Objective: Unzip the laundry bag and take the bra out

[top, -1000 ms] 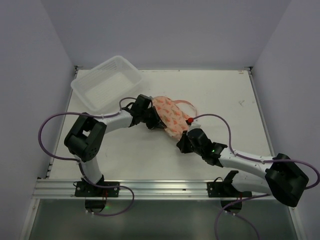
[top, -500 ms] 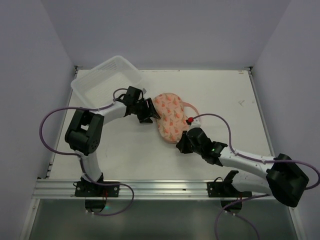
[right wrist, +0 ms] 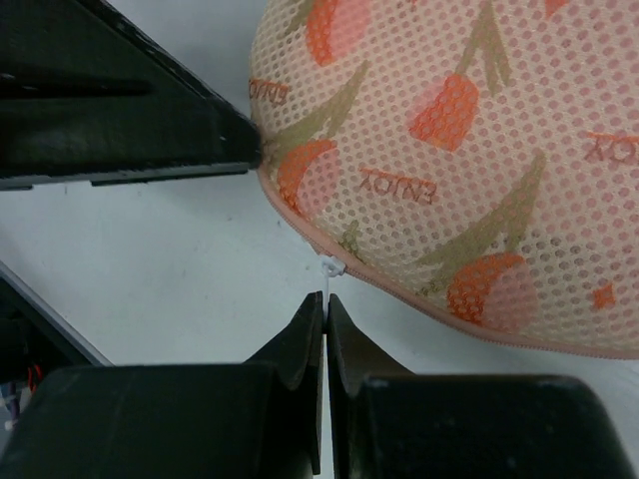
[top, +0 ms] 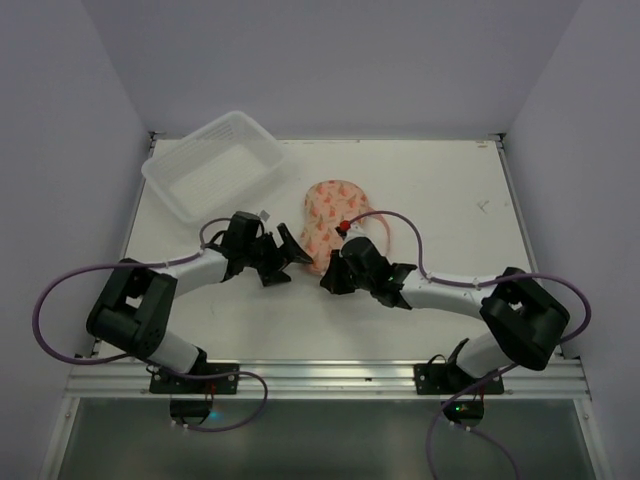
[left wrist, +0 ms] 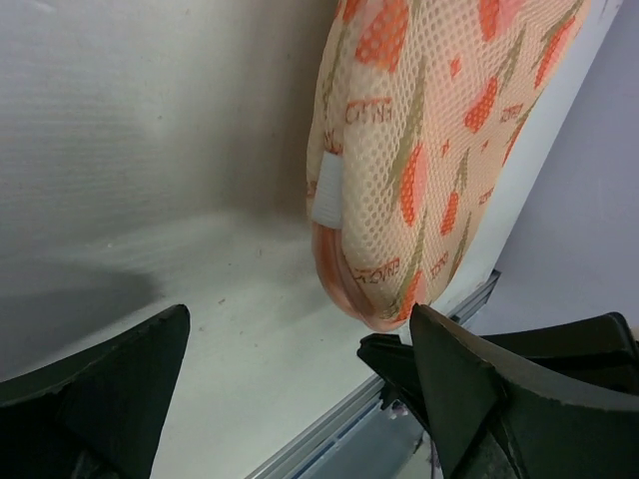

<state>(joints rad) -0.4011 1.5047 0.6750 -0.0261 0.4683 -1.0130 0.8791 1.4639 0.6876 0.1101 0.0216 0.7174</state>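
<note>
The laundry bag (top: 328, 212) lies zipped shut on the table, peach mesh with orange tulip prints (right wrist: 469, 130). My right gripper (right wrist: 325, 297) is at its near end, shut on the thin white zip pull (right wrist: 326, 274) that hangs from the pink zip edge; it also shows in the top view (top: 326, 282). My left gripper (top: 291, 259) stands open just left of that same end, with the bag (left wrist: 419, 170) ahead of its spread fingers (left wrist: 469, 389) and nothing between them. One left finger (right wrist: 130, 110) reaches right up to the mesh. The bra is hidden.
A clear plastic tub (top: 213, 163) sits at the back left of the table. The two arms meet in the middle near the bag. The metal rail (top: 320, 375) runs along the near edge, and plain walls close the sides.
My left gripper let go of the bag, opened wide and drew back toward the near left. The bag settled flat. My right gripper, still shut, moved left to the bag's near end.
</note>
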